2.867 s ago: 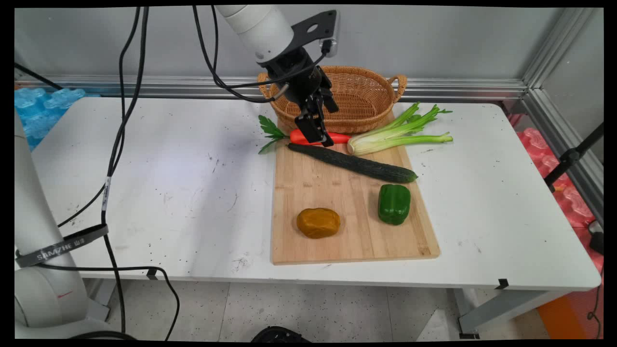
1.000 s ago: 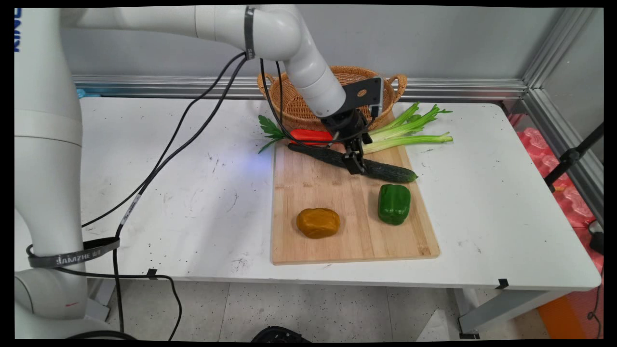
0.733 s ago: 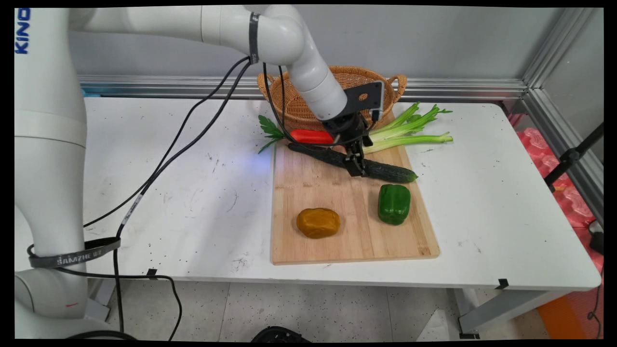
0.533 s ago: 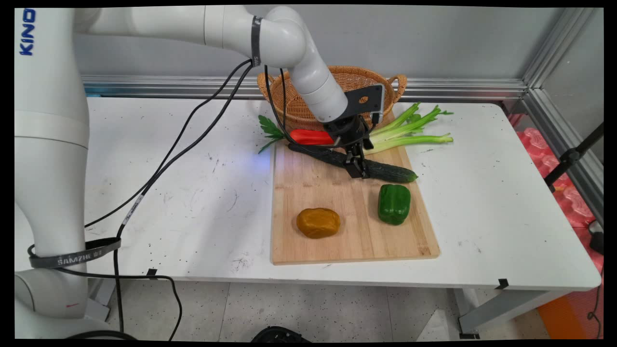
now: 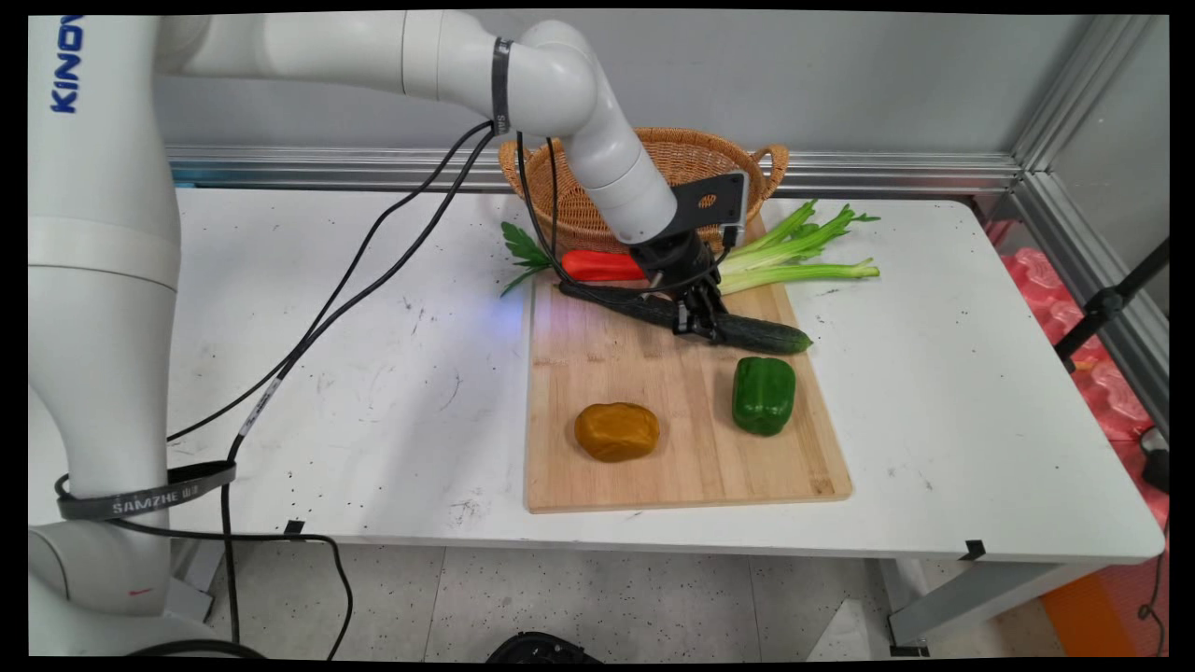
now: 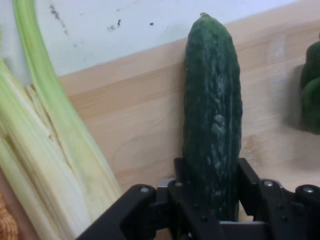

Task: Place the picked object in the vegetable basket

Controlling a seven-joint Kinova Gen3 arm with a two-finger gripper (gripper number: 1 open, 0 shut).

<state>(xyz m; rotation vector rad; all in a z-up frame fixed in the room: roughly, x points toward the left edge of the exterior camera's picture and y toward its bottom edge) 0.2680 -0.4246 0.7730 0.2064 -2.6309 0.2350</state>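
Two black fingers (image 6: 250, 180) of the gripper (image 5: 698, 322) closed against the flanks of the cucumber (image 5: 756, 333), pinching it somewhat right of its middle, toward the blunt end; nothing else held. Cucumber (image 6: 212, 125) lying flat and slantwise across the far part of the cutting board (image 5: 681, 457), between carrot and pepper.

Probably light and fairly stiff, so unlikely to sag from an off-centre hold, though liable to tip toward the longer left portion; bumpy, slightly glossy skin, judged a little slippery. Best taken across the narrow width near mid-length, as here.

Relative to the cutting board: carrot (image 5: 597, 266) and celery (image 5: 794, 261) along the far edge, wicker basket (image 5: 691, 159) just beyond, green bell pepper (image 5: 764, 394) near the right side, brown potato-like lump (image 5: 616, 431) toward the near side.

Legible writing: "SAMZHE" on a cable strap (image 5: 145, 499); no brands on the vegetables.
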